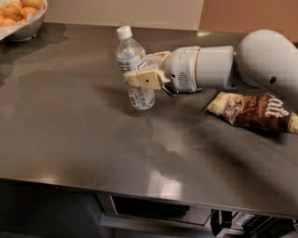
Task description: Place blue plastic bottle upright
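blue plastic bottle point(130, 56) nearly upright on counter point(70, 139), jaws clamped around its middle

A dull grey metal table point(70, 139) fills the view. At its far left corner stands a white bowl point(32, 29) of round orange fruits point(18, 9). A crumpled brown snack bag with white lettering point(253, 110) lies flat at the right, beside and to the right of the pincer point(138, 67), which is over the table's middle rear. Below the table's front edge sits a dark appliance point(153, 211).
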Tool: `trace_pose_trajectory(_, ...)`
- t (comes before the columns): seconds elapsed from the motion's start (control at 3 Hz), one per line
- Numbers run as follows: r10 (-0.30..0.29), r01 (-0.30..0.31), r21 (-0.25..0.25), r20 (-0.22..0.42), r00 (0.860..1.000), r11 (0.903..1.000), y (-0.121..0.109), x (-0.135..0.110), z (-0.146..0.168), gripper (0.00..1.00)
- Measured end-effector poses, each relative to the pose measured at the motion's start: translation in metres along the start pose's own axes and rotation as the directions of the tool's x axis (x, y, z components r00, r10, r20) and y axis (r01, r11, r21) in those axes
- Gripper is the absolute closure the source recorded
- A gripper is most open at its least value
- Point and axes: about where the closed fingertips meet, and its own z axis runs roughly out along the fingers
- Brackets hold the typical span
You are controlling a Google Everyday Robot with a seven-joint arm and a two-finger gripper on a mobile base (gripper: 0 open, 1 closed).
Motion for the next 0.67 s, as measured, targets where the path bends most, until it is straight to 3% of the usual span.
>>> trace_pose_trajectory(0.67, 0.017, -0.016, 0.006, -0.146, 0.989, 0.9999, 0.008, -0.025, -0.008, 1.00)
